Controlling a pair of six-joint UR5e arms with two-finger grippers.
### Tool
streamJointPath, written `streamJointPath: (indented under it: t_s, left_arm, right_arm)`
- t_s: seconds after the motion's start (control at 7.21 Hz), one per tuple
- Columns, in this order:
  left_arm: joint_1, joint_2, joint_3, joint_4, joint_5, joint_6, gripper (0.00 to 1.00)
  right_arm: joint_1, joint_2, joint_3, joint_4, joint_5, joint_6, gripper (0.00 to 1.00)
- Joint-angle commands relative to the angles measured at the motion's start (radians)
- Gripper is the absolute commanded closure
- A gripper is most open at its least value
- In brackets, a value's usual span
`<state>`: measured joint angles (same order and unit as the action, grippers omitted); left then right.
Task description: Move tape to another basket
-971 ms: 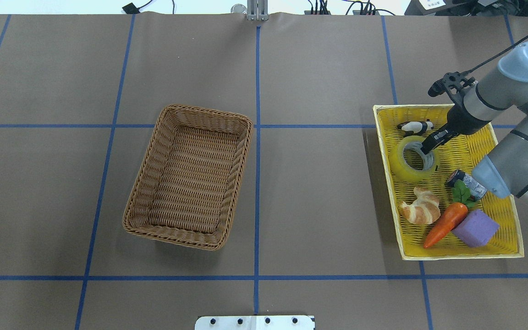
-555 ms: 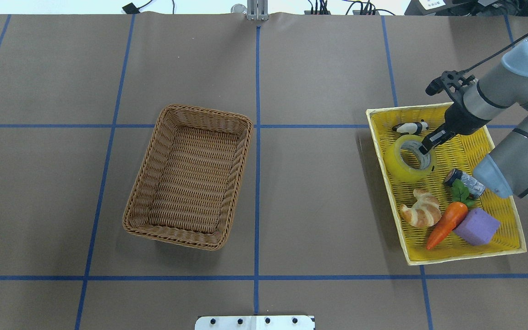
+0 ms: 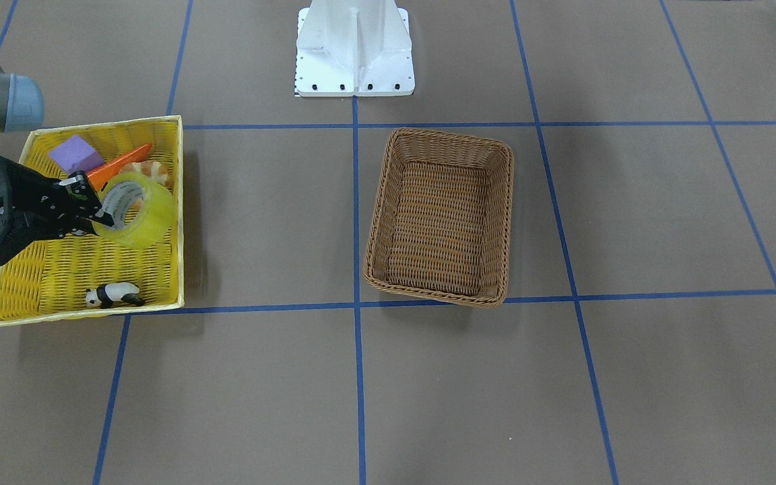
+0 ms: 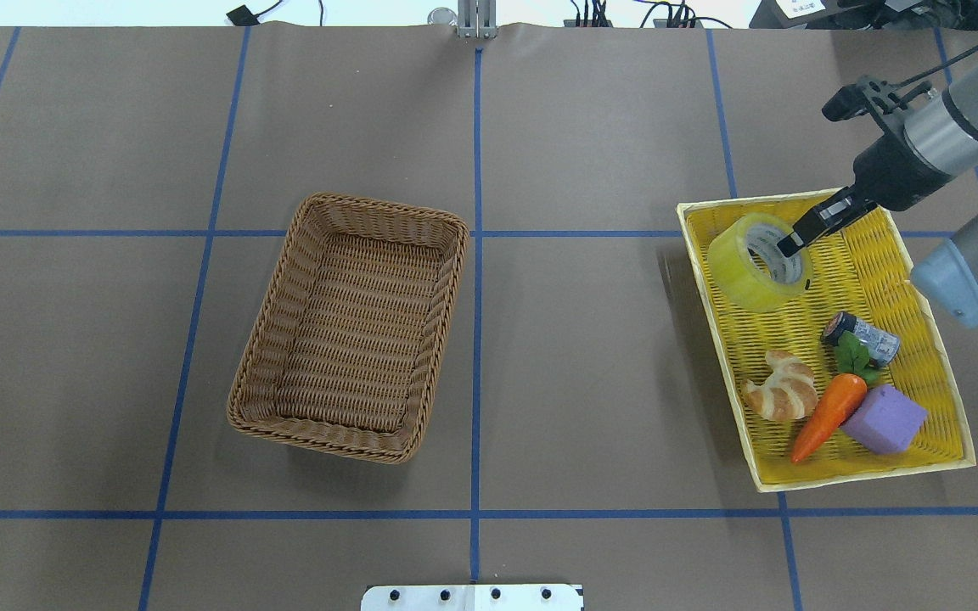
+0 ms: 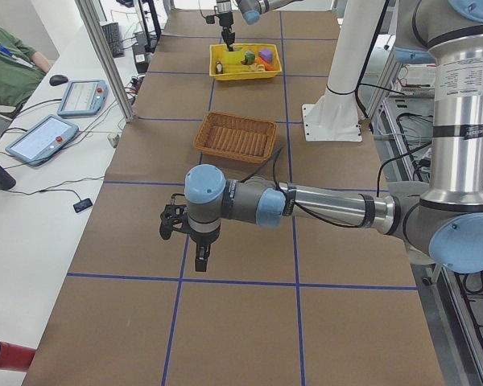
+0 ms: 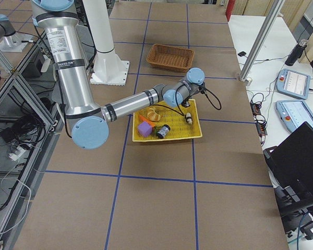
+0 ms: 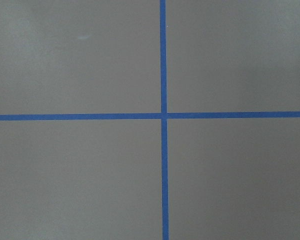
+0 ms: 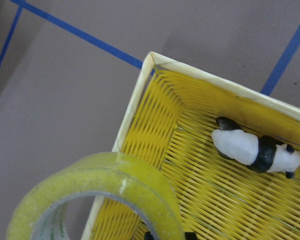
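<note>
While right pincer (image 4: 795, 259) grips tape (image 4: 739, 273), panda (image 3: 114, 295) lies nearby.

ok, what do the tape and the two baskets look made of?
Tape: glossy translucent yellow plastic film on a white printed core, probably cardboard.
Brown basket: matte woven wicker-like strands, braided rim.
Yellow basket: bright woven strands, plastic or straw, can't tell; pale rim.

Glossy translucent tape (image 4: 733, 273), woven wicker basket (image 4: 380, 209)

1 ea: tape (image 4: 731, 273), basket (image 4: 440, 322), tray (image 4: 845, 288), panda (image 3: 115, 295), croissant (image 4: 782, 388), carrot (image 4: 829, 412), block (image 4: 884, 418), jar (image 4: 867, 335)
</note>
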<state>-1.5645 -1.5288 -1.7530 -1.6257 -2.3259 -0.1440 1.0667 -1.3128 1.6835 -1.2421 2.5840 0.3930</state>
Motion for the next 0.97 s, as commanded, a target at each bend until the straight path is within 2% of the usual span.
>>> streamJointPath:
  t_s: [0.0,0.14,0.28,0.42,0.55,0.83]
  left_arm:
    - [0.01,-0.065,0.013,-0.07,-0.045,-0.185,0.01]
    - [0.035,-0.088,0.056,-0.206,-0.112,-0.306,0.02]
    - [0.108,-0.096,0.075,-0.394,-0.115,-0.506,0.01]
    - [0.182,-0.138,0.101,-0.56,-0.112,-0.76,0.02]
    - [0.258,-0.195,0.111,-0.677,-0.106,-1.001,0.02]
    - [0.354,-0.316,0.131,-0.801,-0.089,-1.365,0.02]
  right_arm:
    - [0.003,0.09,0.005,0.079,0.015,0.256,1.0]
    - [-0.004,0.113,0.005,0.193,0.01,0.418,1.0]
    - [-0.023,0.136,0.004,0.346,-0.023,0.622,1.0]
    - [-0.074,0.156,0.004,0.491,-0.107,0.847,1.0]
    - [-0.153,0.164,0.004,0.664,-0.221,1.047,1.0]
    - [-0.374,0.162,-0.002,1.017,-0.538,1.385,1.0]
